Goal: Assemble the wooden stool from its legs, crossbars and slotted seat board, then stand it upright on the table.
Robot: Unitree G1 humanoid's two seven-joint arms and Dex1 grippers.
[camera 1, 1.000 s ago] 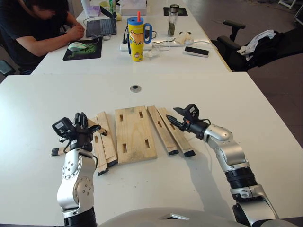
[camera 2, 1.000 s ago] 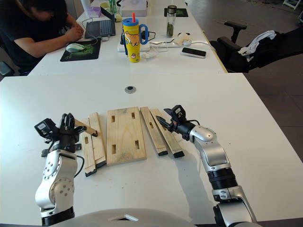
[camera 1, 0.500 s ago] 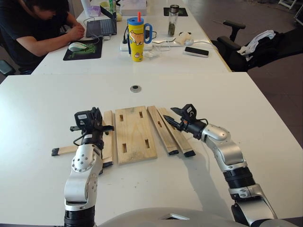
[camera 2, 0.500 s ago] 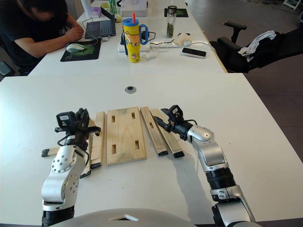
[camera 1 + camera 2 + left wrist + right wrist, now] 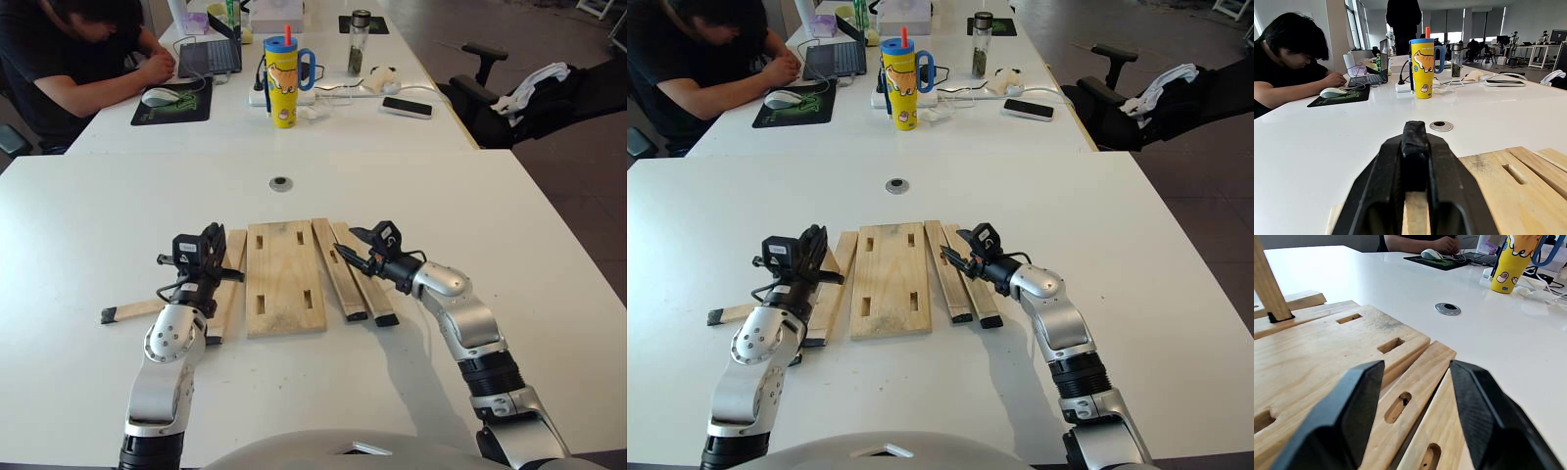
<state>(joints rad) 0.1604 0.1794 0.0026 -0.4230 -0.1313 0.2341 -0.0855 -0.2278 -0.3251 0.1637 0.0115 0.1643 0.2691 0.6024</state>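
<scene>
The slotted seat board (image 5: 285,278) lies flat mid-table. Two slotted legs (image 5: 226,284) lie along its left side and two more legs (image 5: 355,277) along its right. A short crossbar (image 5: 131,311) rests on the table at the far left. My left gripper (image 5: 215,258) hovers over the left legs, shut on a wooden stick (image 5: 1265,280) that stands upright in it; the wood shows between its fingers (image 5: 1415,147). My right gripper (image 5: 353,252) is open, low over the right legs (image 5: 1415,401), its fingers (image 5: 1354,406) spread beside the board's edge (image 5: 1342,347).
A round cable grommet (image 5: 281,183) sits in the table behind the board. On the far table stand a yellow mug (image 5: 284,80), a bottle (image 5: 360,39), a phone (image 5: 406,106) and a laptop, where a person is seated. Bare white tabletop lies on both sides of the parts.
My left gripper has carried the stick rightward and forward, from beside the left legs to over them, uncovering the crossbar at the far left. My right gripper has edged left.
</scene>
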